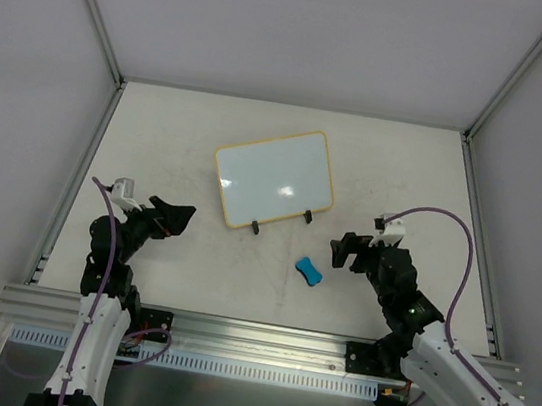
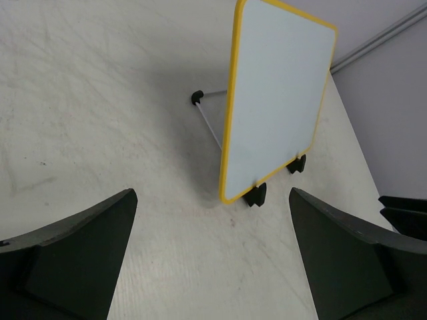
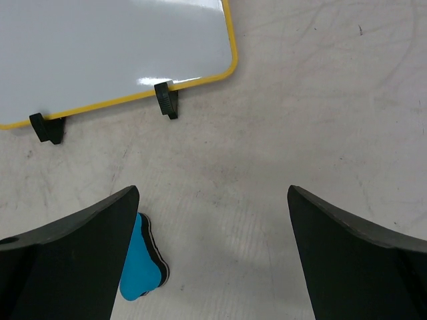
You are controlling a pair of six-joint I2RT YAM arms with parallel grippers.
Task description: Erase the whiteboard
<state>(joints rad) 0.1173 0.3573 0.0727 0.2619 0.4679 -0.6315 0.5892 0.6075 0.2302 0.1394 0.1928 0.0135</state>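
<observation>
- Left gripper [image 1: 174, 216] and right gripper [image 1: 343, 251]: jaws spread, holding nothing
- Blue eraser [image 1: 310, 270] lies near the right gripper
- Whiteboard [image 1: 275, 176] stands tilted on black feet [image 1: 255, 227], just beyond the eraser

- You have one whiteboard [image 1: 274, 176], near the middle of the worktop [image 1: 407, 172].
- You can count two black clip feet [image 1: 255, 227] on it.
- You have one blue eraser [image 1: 310, 270].
- You have two grippers toward the near edge: the left gripper [image 1: 180, 217] and the right gripper [image 1: 341, 251].
</observation>
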